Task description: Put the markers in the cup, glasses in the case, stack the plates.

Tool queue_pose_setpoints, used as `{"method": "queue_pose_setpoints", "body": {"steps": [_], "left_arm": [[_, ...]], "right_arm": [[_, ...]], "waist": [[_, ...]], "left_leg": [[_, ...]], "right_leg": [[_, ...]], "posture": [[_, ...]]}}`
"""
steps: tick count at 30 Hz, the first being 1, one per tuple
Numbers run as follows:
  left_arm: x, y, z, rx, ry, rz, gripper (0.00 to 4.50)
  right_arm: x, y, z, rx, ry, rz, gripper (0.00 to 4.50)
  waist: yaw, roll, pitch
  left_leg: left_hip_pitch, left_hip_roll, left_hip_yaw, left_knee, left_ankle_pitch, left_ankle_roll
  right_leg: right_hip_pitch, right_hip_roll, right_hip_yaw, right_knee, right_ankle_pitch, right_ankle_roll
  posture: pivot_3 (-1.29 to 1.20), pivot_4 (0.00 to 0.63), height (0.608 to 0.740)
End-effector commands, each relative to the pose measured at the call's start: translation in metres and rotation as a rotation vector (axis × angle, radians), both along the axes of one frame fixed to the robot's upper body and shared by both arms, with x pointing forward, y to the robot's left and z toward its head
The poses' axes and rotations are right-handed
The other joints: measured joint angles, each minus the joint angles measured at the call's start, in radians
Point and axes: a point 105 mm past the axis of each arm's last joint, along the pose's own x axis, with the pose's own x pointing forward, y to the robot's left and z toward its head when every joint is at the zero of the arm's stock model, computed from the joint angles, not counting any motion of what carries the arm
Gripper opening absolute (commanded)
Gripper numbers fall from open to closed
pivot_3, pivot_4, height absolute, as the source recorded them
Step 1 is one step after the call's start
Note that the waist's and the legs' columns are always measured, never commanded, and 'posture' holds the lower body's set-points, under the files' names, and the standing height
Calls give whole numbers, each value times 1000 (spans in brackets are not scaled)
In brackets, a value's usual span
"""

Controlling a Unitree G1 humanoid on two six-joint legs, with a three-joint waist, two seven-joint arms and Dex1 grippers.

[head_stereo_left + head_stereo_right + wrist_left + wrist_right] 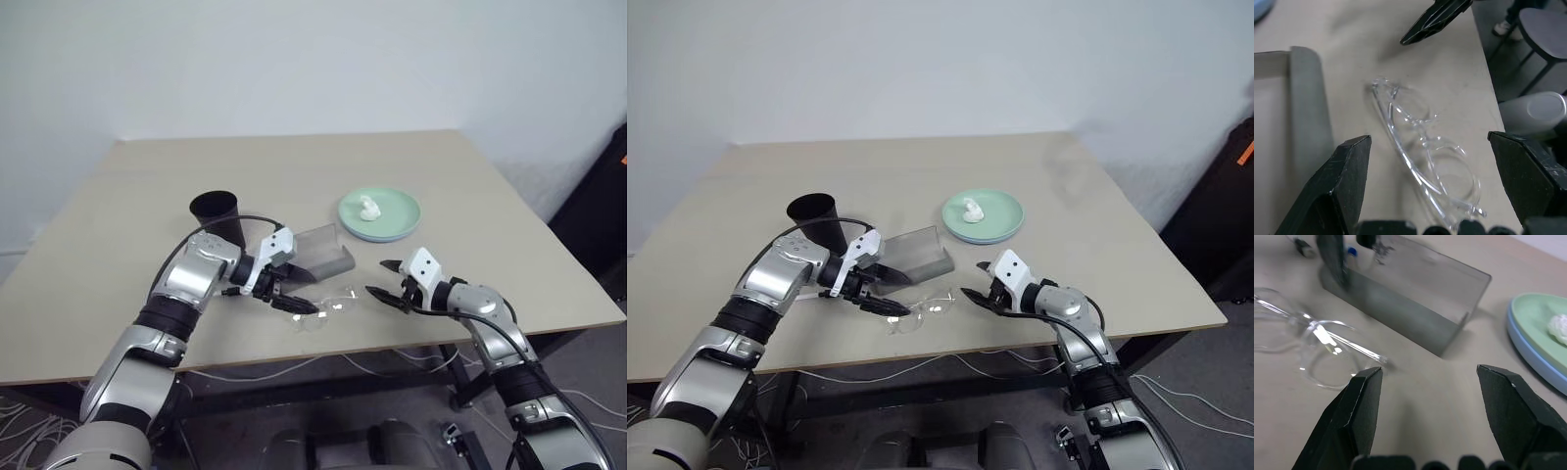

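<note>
Clear plastic glasses (pixel 318 310) lie near bench (pixel 118 245) front edge. Left tool (pixel 286 302) released, fingers straddling them; thin frame may slip or skid off edge. Right tool (pixel 384 282) released, just beside; collision risk. Grey hinged case (pixel 326 251) open behind. Stacked mint-on-blue plates (pixel 380 214) farther back.

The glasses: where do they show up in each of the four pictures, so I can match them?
Left eye view: glasses near the table's front edge, between both end effectors.
Right eye view: same spot.
Left wrist view: centre, between the two fingers.
Right wrist view: beside the near finger.
Shared landmark: the open grey case, just behind them.
</note>
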Motion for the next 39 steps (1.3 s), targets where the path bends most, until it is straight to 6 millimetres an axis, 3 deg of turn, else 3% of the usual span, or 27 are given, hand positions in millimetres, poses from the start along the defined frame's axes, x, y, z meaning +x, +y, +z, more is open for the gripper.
{"method": "queue_pose_setpoints", "body": {"steps": [1,13,16,22,27,32,39], "left_arm": [[6,-10,10,-4,-35,-25,4053],[3,-18,-4,11,35,-24,4053],[3,-21,-4,-3,64,-5,3529],[5,-19,-11,28,56,13,1460],[6,-18,-11,32,59,24,1316],[7,-18,-11,19,59,45,23],[7,-18,-11,9,53,56,23]], "right_arm": [[0,-3,20,37,-64,13,3333],[1,-1,19,30,-72,1,3333],[2,-2,20,30,-78,-6,3366],[2,-2,20,29,-83,-13,3366],[3,-1,20,27,-84,-14,3366],[3,0,19,24,-82,-12,3366],[4,0,19,19,-82,-10,3366]], "waist": [[0,0,0],[0,-1,0],[0,-1,0],[0,-1,0],[0,-1,0],[0,-1,0],[0,-1,0]], "left_leg": [[0,0,0,0,0,0],[0,0,-1,1,0,0],[0,0,-1,1,0,0],[0,0,-2,1,0,0],[0,0,-2,2,0,0],[0,0,-2,2,0,0],[0,0,-4,4,-1,-2]], "right_leg": [[0,0,0,0,0,0],[0,0,0,0,0,0],[0,0,0,0,0,0],[0,0,0,0,0,0],[1,0,0,0,0,0],[1,0,0,0,0,0],[2,0,-1,1,0,0]], "posture": [[0,0,740],[0,0,740],[0,0,740],[0,0,740],[0,0,740],[0,0,740],[0,0,740]]}}
